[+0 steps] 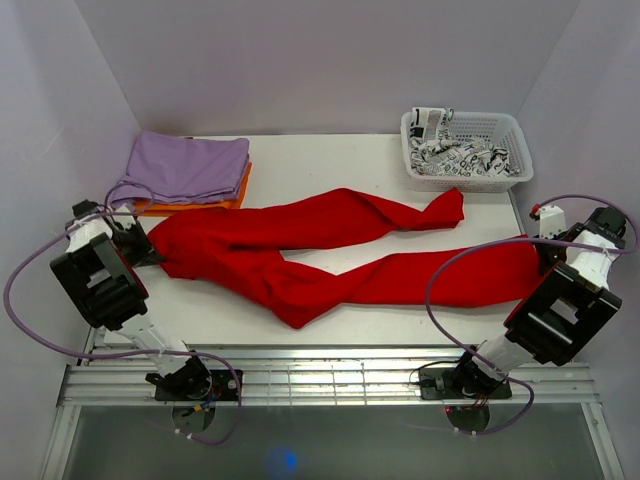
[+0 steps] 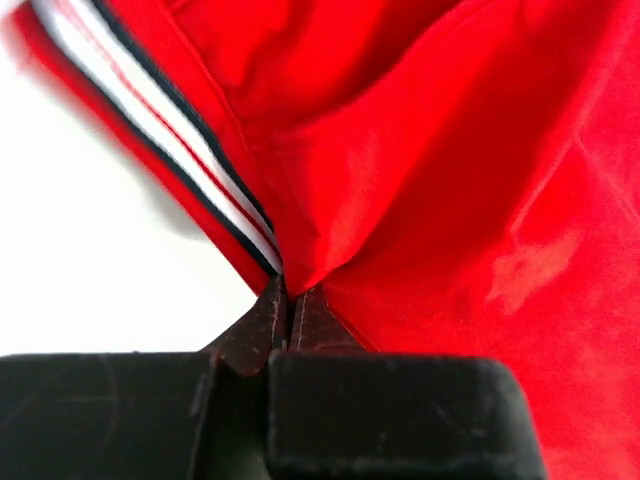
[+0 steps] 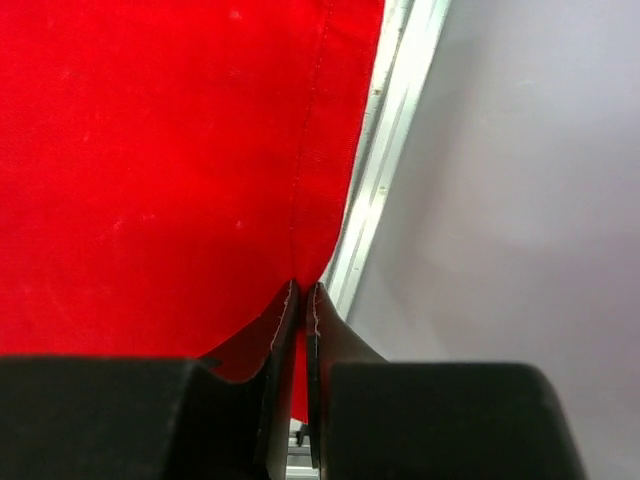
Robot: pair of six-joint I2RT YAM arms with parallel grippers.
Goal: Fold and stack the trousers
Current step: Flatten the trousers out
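The red trousers [image 1: 330, 255] lie spread across the white table [image 1: 330, 160], on the near side of the basket [image 1: 512, 135] and reaching well to its left. The left gripper [image 2: 288, 300], far left of the basket, is pressed together on the trousers at their striped waist end. The right gripper [image 3: 303, 295], nearer than the basket at the table's edge, pinches one leg's end. To fold well, I would lift both ends evenly and keep the cloth taut, so the legs land aligned. The tabletop looks smooth, and plain lilac walls [image 1: 330, 60] close it in.
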